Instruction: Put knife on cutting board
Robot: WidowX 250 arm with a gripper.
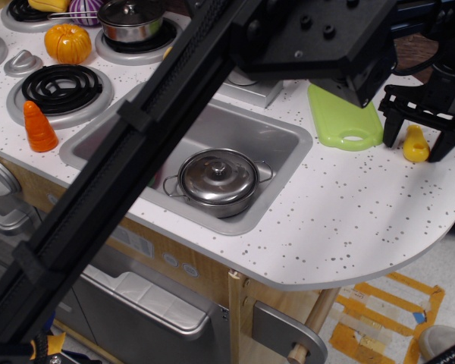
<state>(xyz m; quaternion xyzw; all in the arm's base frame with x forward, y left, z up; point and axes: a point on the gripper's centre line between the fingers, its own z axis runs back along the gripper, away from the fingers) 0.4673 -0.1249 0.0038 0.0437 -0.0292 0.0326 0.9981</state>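
The knife is a small yellow toy piece lying on the white counter at the right, just right of the cutting board, a lime-green rectangle with an oval handle hole facing the front. My black gripper is lowered over the knife, open, with one finger on each side of it. The fingers stand apart from the yellow handle. The knife's pale blade is hidden behind the gripper. Part of the board's far end is covered by the black arm.
A steel sink holds a lidded pot. At the left are an orange carrot, a black burner coil, a pumpkin and another pot. The counter's rounded edge is close at the right.
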